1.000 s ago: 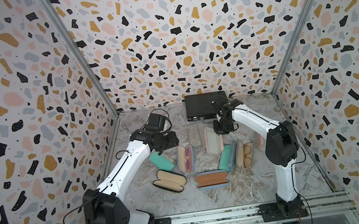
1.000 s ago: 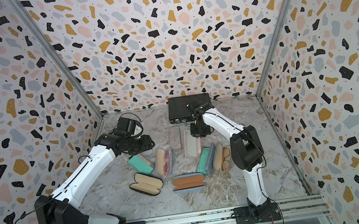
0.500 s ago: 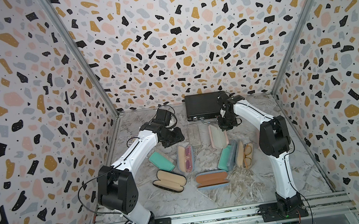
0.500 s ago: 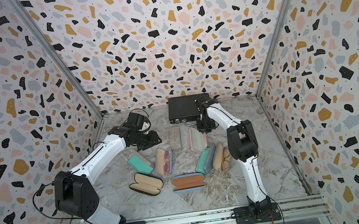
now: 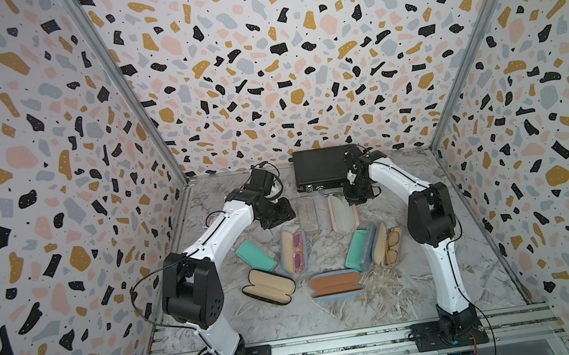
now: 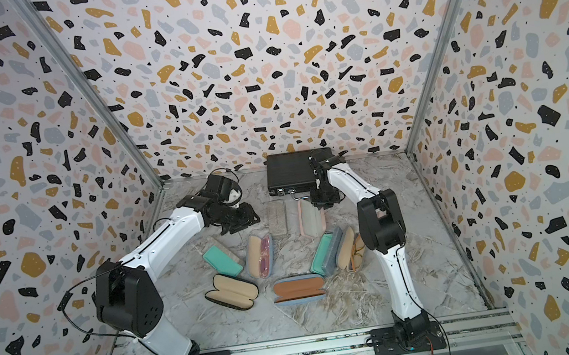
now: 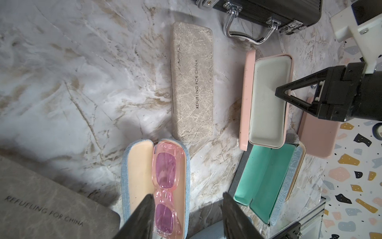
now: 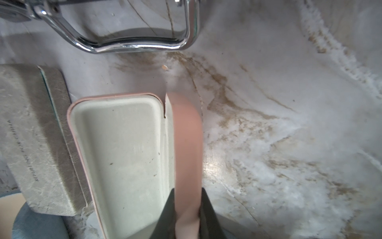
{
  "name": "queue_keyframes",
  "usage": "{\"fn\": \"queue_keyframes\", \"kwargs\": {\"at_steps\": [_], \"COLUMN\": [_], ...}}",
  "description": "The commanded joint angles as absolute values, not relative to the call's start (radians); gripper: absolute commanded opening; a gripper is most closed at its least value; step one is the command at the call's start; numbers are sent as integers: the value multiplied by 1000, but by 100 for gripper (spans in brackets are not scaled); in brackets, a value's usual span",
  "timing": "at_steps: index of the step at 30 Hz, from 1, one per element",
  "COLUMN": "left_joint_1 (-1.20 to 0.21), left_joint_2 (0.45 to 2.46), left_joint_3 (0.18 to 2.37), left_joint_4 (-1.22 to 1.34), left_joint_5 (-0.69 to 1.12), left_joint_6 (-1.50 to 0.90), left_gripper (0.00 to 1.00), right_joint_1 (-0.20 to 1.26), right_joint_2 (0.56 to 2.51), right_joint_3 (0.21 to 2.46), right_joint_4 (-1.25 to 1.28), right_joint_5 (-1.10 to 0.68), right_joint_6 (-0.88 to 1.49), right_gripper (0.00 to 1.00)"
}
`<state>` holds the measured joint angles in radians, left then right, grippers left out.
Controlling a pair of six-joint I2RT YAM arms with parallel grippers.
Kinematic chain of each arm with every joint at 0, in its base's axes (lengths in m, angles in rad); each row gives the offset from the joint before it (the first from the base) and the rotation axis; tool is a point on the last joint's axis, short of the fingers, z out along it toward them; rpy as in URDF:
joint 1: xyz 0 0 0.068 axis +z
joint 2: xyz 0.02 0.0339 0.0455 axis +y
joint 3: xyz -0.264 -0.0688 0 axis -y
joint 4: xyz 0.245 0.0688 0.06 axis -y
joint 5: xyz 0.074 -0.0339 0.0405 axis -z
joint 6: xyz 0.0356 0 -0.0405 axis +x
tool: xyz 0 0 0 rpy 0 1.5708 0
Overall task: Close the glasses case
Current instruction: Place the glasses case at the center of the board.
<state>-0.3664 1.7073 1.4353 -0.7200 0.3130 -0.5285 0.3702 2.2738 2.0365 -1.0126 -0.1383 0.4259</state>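
Observation:
The pink glasses case (image 5: 342,211) (image 6: 310,218) lies open near the back of the table, showing its pale grey-green tray (image 7: 266,99) (image 8: 124,149). Its pink lid (image 8: 187,144) (image 7: 318,136) stands away from the tray. My right gripper (image 8: 187,192) (image 5: 354,197) (image 6: 323,199) is shut on the lid's edge, which sits pinched between both fingers. My left gripper (image 7: 187,198) (image 5: 279,218) (image 6: 240,223) hangs open and empty left of the pink case. It is above the end of a denim case holding pink sunglasses (image 7: 165,178).
A closed beige marbled case (image 7: 193,82) (image 5: 308,212) lies beside the pink one. A black metal box (image 5: 319,172) with a chrome handle (image 8: 132,43) stands behind. In front lie an open grey marbled case with a teal inside (image 5: 255,256), a black open case (image 5: 269,291), an orange-lined case (image 5: 335,283) and a teal-lined open case (image 7: 264,175).
My left arm has swung inward and its gripper has drifted right toward the beige case, its jaws a little narrower. The right gripper has stayed at the pink lid.

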Motion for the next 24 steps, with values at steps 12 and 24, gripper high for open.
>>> {"fn": "queue_keyframes", "kwargs": {"at_steps": [12, 24], "left_joint_1": [-384, -427], "left_joint_2": [1788, 1844], "left_joint_3": [1530, 1613], "left_joint_4": [-691, -711], "left_joint_5": [370, 383], "left_joint_6": [-538, -537], "left_gripper": [41, 15], "right_joint_1": [365, 361], "right_joint_2": [2186, 2030], "right_joint_3": [2047, 1954], "right_joint_4": [-1023, -1029], "right_joint_5": [-164, -114], "right_joint_6": [410, 409], "right_gripper": [39, 46]}}
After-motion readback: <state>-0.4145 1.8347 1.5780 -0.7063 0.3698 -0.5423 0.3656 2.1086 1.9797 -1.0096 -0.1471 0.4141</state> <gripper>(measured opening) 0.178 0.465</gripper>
